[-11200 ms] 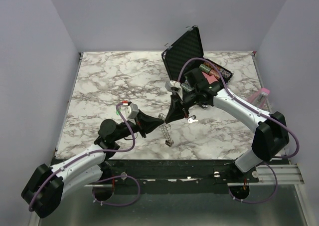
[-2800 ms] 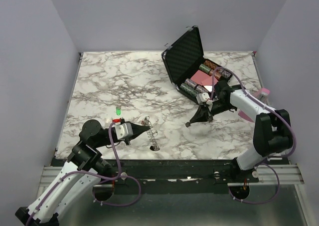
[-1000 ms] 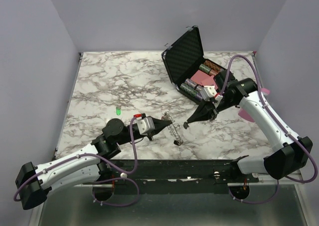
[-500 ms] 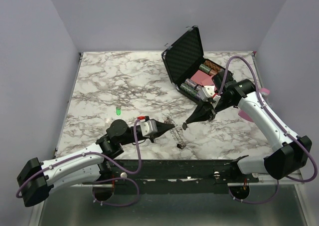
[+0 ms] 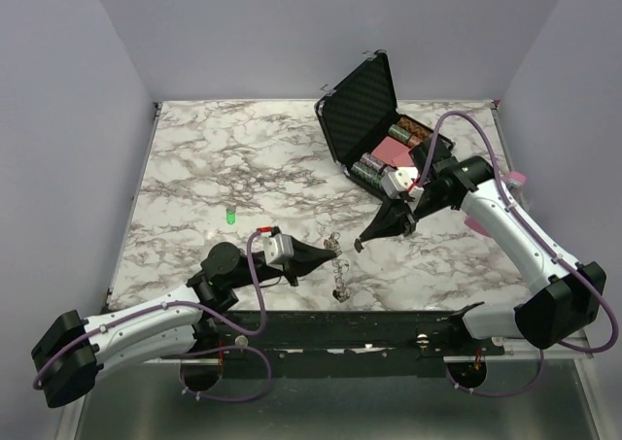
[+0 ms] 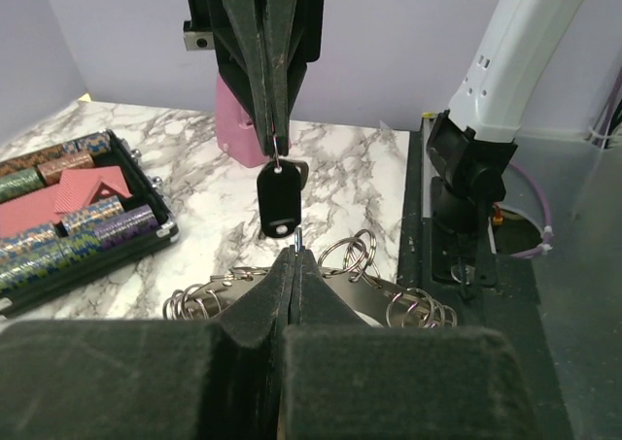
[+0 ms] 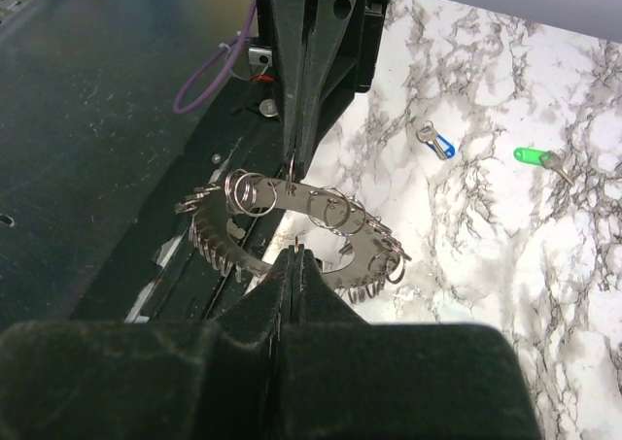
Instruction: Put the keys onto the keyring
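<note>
The keyring point(image 5: 339, 273), a curved silver metal strip hung with several split rings, hangs near the table's front edge. My left gripper point(image 5: 333, 256) is shut on its top edge. In the right wrist view the keyring point(image 7: 330, 228) dangles from the left gripper point(image 7: 292, 163). My right gripper point(image 5: 361, 243) is shut on a black-headed key point(image 6: 278, 199), which hangs just above and beyond the keyring point(image 6: 340, 265) in the left wrist view. A green-headed key point(image 5: 230, 217) lies on the marble to the left. A blue-headed key point(image 7: 437, 144) lies near it.
An open black case point(image 5: 362, 98) holding poker chips and a red card stands at the back right. A pink object point(image 5: 513, 182) sits at the right edge. The marble table's front edge point(image 5: 292, 310) lies just below the keyring.
My left gripper has carried the keyring a little right and toward the front edge, closer to the black-headed key. The right gripper has also moved and risen a little.
</note>
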